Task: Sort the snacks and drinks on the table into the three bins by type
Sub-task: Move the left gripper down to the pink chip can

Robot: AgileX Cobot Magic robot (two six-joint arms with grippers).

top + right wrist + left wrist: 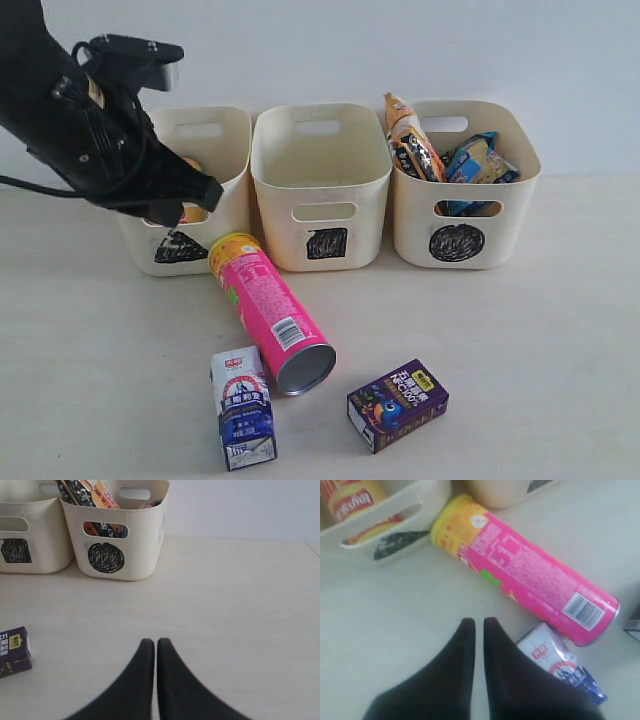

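The pink chip tube (270, 312) (530, 575) lies on the table (520, 330), its yellow end by the triangle bin (215, 135) (427, 500). Inside that bin stands the yellow tube with red lettering (352, 502). The blue and white carton (243, 405) (560, 662) and the purple carton (397, 405) (14, 650) lie in front. The orange-black packet (410, 135) and the blue-white packet (480, 160) stick out of the circle bin (465, 215) (145, 540). My left gripper (479, 622) (170, 208) hovers before the triangle bin, shut and holding nothing. My right gripper (152, 641) is shut over bare table and is out of the exterior view.
The square bin (320, 160) (35, 530) stands between the other two; nothing shows inside it. A pale wall runs close behind the bins. The left arm's black body (70, 120) reaches in from the upper left above the triangle bin.
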